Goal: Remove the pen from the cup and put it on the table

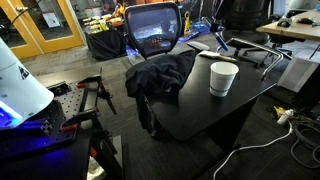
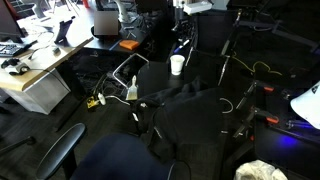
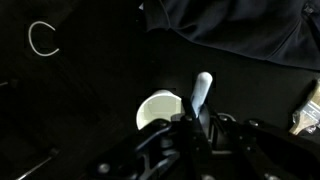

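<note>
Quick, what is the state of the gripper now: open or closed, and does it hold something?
Gripper: closed, the fingers holding the blue pen, which is out of the cup.

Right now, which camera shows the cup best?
An exterior view: the cup stands close and unblocked on the table. In an exterior view the cup looks tiny; the wrist view shows its rim, partly behind the gripper.
</note>
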Controlling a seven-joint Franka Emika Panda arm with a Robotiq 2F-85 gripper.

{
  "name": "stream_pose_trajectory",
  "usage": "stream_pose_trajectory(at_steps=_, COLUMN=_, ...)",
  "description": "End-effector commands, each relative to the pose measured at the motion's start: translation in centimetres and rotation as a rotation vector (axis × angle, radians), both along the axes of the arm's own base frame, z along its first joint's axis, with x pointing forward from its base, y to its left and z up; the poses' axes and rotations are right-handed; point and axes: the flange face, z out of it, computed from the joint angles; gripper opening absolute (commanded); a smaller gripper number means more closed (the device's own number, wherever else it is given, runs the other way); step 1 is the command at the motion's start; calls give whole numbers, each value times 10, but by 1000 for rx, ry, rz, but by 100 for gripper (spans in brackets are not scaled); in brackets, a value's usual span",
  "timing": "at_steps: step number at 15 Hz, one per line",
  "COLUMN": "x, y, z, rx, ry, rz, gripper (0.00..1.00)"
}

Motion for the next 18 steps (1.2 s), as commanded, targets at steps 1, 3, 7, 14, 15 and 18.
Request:
stream_pose_trajectory(at_steps=1, x=1, y=14, z=-5, rx=-25, ry=-61, rz=51, gripper=3)
stream_pose_trajectory(at_steps=3, x=7, y=22, z=-12, rx=-25, ry=-96, rz=83, gripper=3)
stream_pose_trajectory(at_steps=7, x=20, y=37, z=-31, rx=-29, ry=-135, rz=211, gripper=3)
stream_pose_trajectory(at_steps=14, x=38, y=45, z=-101, rx=-72, ry=-140, rz=466, gripper=3)
stream_pose_trajectory(at_steps=15, x=41, y=45, z=-109, rx=-92, ry=-159, rz=495, gripper=3)
stream_pose_trajectory(at_steps=18, x=51, y=46, z=-130, rx=-140, ry=-234, rz=549, gripper=3)
